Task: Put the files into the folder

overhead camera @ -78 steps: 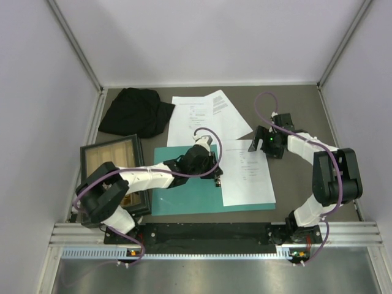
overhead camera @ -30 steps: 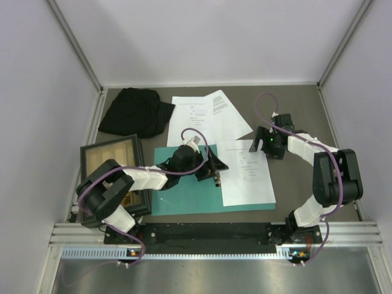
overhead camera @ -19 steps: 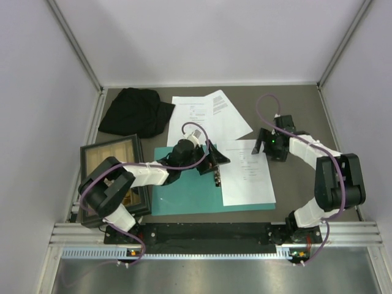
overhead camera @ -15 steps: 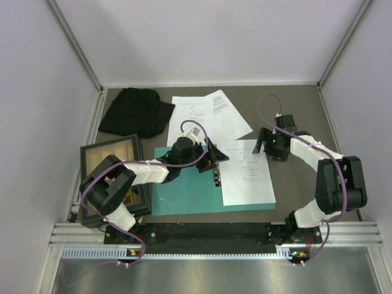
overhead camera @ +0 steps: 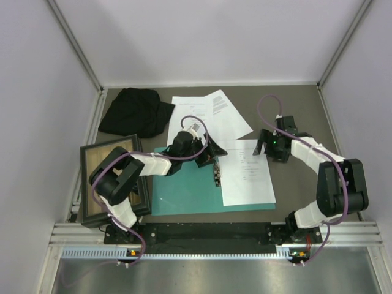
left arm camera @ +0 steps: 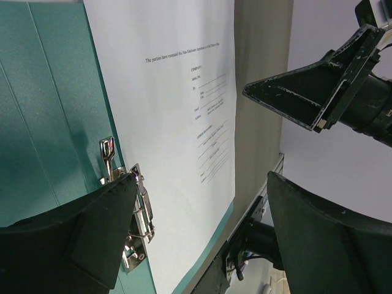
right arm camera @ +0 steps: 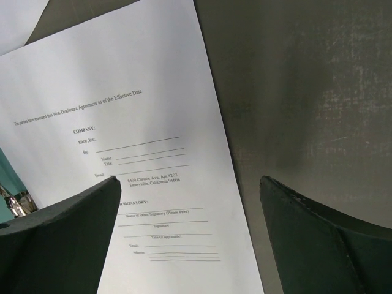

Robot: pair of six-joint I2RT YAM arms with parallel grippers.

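Since the sheet (overhead camera: pixel 247 177) below my wide-open right gripper (overhead camera: pixel 271 148) is floppy, I'm planning an edge pinch; left gripper (overhead camera: pixel 209 155) also wide, empty.

A crumpled black cloth (overhead camera: pixel 136 112) lies on the grey-brown table (overhead camera: pixel 294 116) at about ten o'clock, near the far left corner. Toward seven o'clock from it, almost touching it, a dark-framed wooden tray (overhead camera: pixel 109 144) sits flat by the table's left edge, its pale slatted wood floor showing inside the frame and its long side running roughly toward the near edge. Plain pale walls (overhead camera: pixel 208 37) close the table in at nine, twelve and three o'clock. At six o'clock a ribbed aluminium rail (overhead camera: pixel 67 234) runs along the near edge.
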